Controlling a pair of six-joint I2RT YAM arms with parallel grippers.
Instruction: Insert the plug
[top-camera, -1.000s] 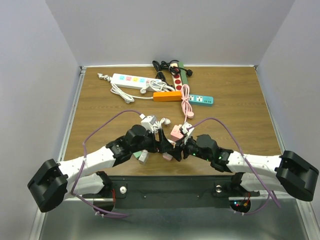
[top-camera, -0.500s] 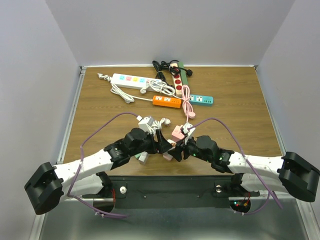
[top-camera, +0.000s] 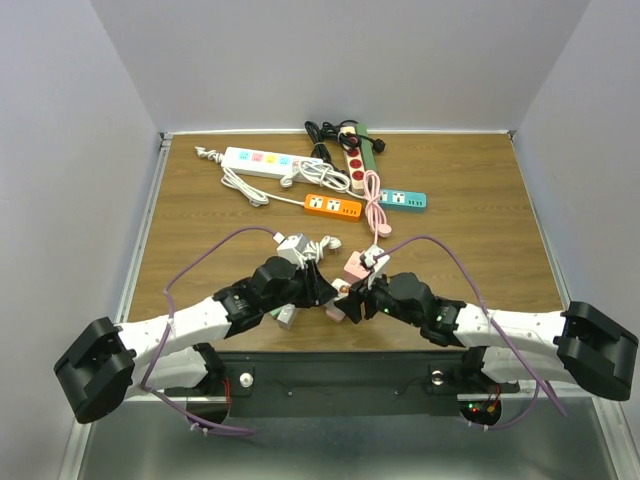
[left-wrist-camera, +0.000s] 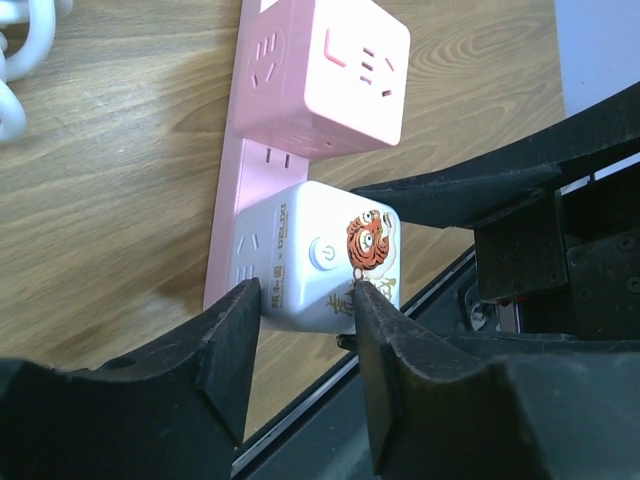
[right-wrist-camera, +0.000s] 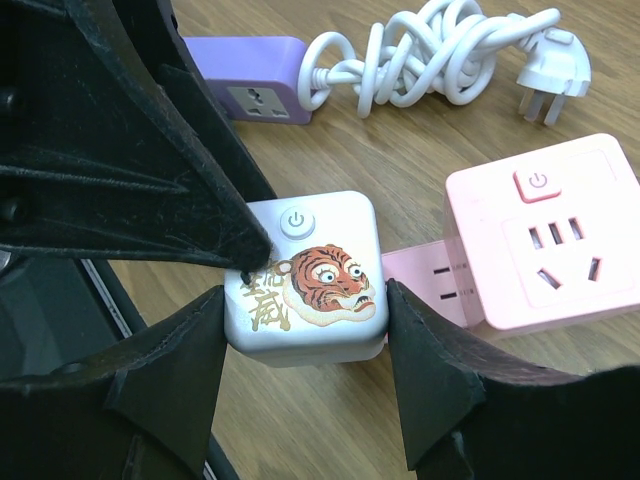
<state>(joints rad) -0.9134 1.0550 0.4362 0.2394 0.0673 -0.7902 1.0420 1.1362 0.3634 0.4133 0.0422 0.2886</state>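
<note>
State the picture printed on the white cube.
An orange tiger face with gold characters on the white cube; clearest in the right wrist view.

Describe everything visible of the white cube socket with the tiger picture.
The white plastic cube socket shows a round power button and an orange tiger with gold characters on top. It sits on a pink strip beside a pink cube socket. The right gripper clamps its sides; the left gripper flanks one edge.

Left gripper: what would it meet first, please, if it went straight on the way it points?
Probably the white tiger cube, just ahead between the fingertips of the left gripper; depth is unclear.
</note>
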